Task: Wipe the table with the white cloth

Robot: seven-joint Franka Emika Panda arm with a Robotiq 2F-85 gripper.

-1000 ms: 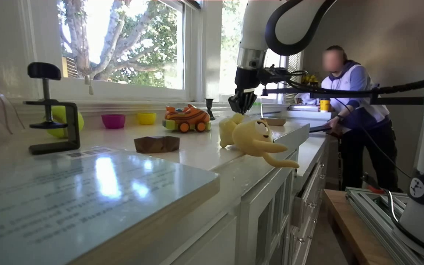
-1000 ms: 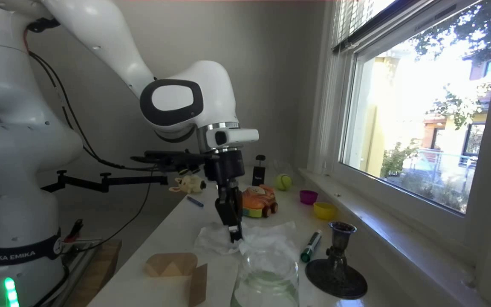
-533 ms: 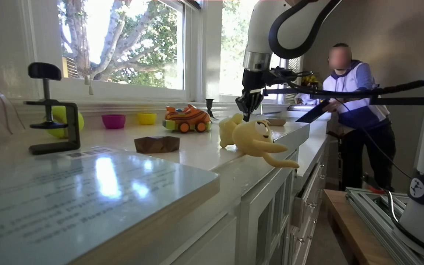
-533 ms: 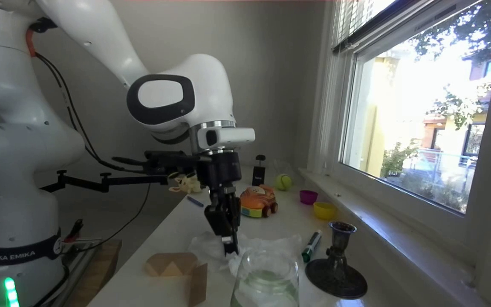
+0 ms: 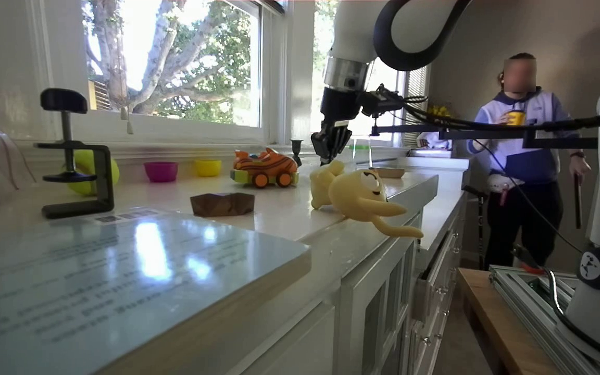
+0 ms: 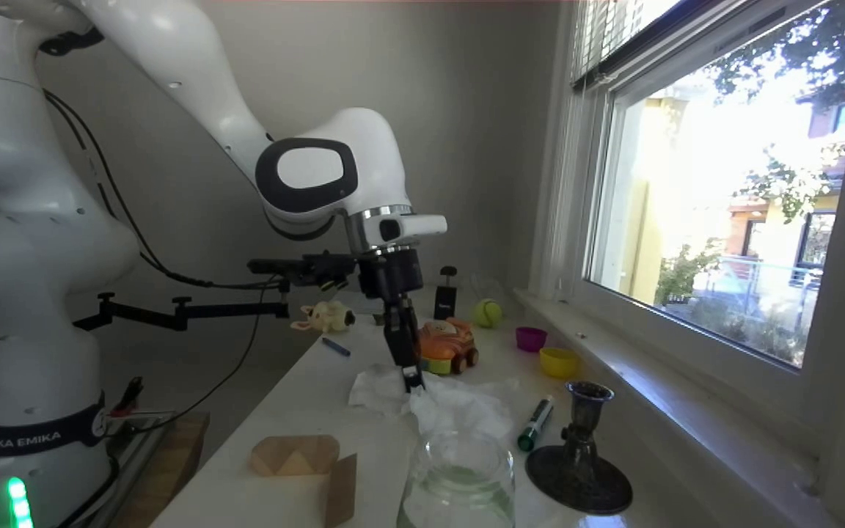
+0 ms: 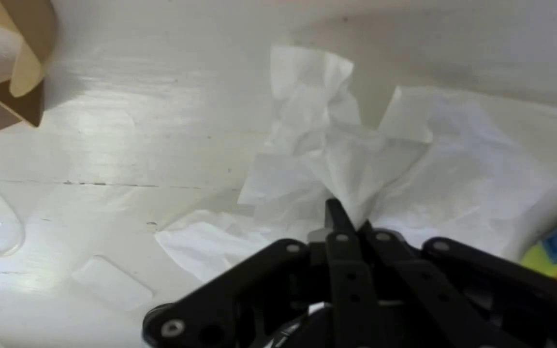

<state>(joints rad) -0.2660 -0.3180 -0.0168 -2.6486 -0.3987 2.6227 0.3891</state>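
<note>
Between the window-side edge and the room-side edge of the long glossy white countertop (image 6: 287, 411), the thin, crumpled white cloth (image 6: 466, 412) lies spread in loose folds. The black two-fingered gripper (image 7: 350, 220) points down at it, fingers together and clamped on a pinched-up peak of the cloth; in the wrist view the remainder fans out around the fingertips.

Nearer the room-side edge, apart from the cloth, sits a folded tan cardboard box (image 6: 295, 456). Toward the window-side edge, a green-capped marker (image 6: 535, 425) lies just beside the cloth, and near the marker stands a dark metal, broad-footed candlestick (image 6: 581, 462). A clear glass jar (image 6: 459, 480) stands by the cloth; I cannot tell whether the two touch.

Across the cloth from the jar, and seen in both exterior views, is an orange, dark-striped toy car (image 5: 264, 167). Along the window-side edge stand a round magenta cup (image 6: 531, 339) and a round yellow cup (image 6: 559, 363), near each other. A pale yellow long-eared toy (image 5: 354, 200) lies at the room-side edge, its ears jutting out past it.
</note>
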